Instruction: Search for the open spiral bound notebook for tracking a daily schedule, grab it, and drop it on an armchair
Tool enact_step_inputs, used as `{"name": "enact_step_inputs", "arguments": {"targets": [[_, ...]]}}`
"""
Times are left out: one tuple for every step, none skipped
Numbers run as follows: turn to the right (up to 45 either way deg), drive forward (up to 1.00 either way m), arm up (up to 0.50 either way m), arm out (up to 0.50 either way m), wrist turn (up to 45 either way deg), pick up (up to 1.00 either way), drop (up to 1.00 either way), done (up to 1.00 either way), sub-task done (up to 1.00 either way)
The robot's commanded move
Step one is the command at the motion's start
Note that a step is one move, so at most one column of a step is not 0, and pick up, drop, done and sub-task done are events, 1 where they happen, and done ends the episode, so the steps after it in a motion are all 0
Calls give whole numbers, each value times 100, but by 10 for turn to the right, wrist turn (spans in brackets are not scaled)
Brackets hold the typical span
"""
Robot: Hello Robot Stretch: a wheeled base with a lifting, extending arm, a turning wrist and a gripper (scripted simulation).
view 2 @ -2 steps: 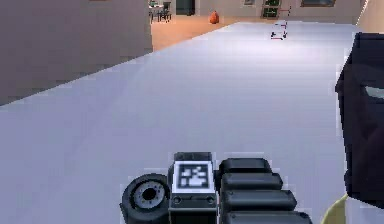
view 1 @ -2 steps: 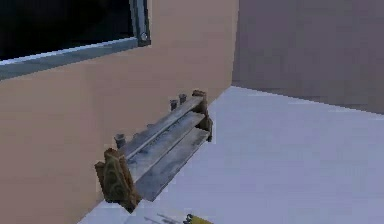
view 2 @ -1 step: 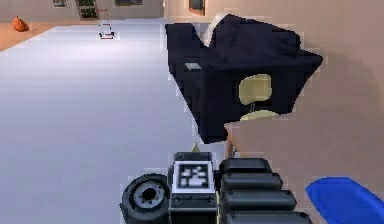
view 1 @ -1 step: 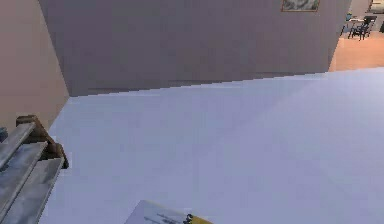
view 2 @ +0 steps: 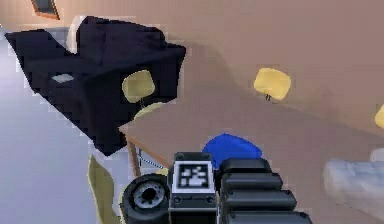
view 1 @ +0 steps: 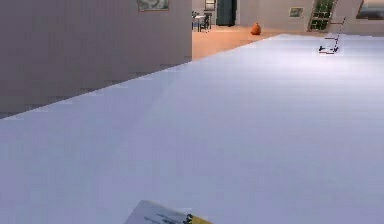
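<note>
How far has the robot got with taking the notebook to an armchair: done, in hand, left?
Done: nothing certain, though a dark armchair is in sight. In hand: a flat pale thing at the forward view's bottom edge may be the notebook; whether the hand holds anything cannot be told. Left: the grab and the drop on the armchair.

The upholstered seat is showing black, the chairs are showing pale yellow, the table is showing brown, the rounded item on it is showing blue, and the marker square is showing white with black marks.
</note>
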Motion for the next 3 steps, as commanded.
{"name": "enact_step_inputs", "arguments": {"targets": [[30,0,0,0,0,0,0,0,0],[-450,0,0,0,0,0,0,0,0],[-60,0,0,0,0,0,0,0,0]]}}
